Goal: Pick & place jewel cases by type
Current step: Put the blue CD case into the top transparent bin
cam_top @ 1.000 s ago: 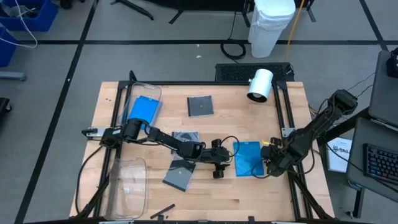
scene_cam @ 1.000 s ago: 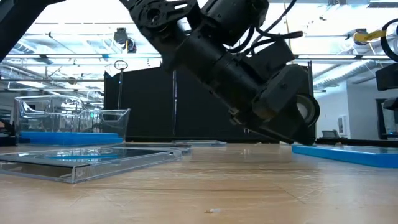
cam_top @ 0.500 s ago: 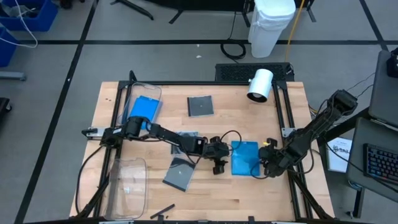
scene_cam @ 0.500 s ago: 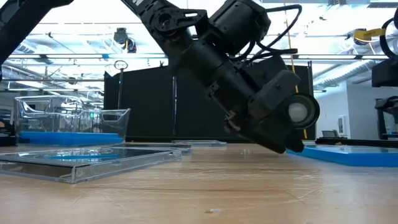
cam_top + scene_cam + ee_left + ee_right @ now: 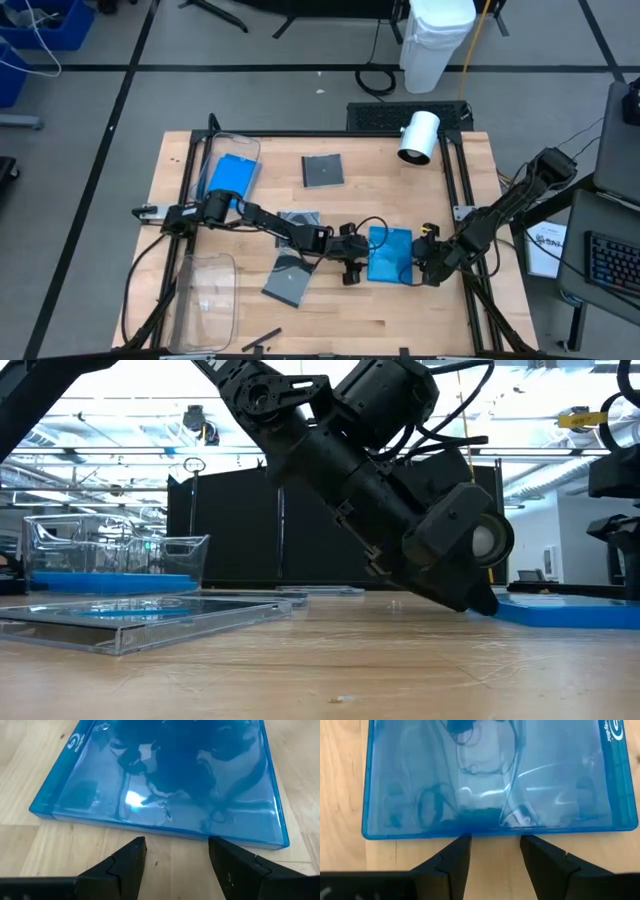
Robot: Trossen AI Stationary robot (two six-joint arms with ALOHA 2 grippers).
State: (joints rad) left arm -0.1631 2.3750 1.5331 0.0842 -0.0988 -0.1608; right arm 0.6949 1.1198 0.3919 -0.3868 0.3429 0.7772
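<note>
- While the blue jewel case (image 5: 390, 254) lies flat at lower centre-right of the high view, we see both grippers flanking it.
- Left gripper (image 5: 175, 851): fingers apart, just short of its edge.
- Right gripper (image 5: 491, 851): fingers apart, tips at its opposite edge.

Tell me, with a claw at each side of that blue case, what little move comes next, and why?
Probably one claw eases forward onto the case's edge. The blue case lies flat on the table, with the left claw and right claw both open, facing opposite edges. In the wrist views neither has the edge between its fingers yet, so nothing is gripped.
</note>
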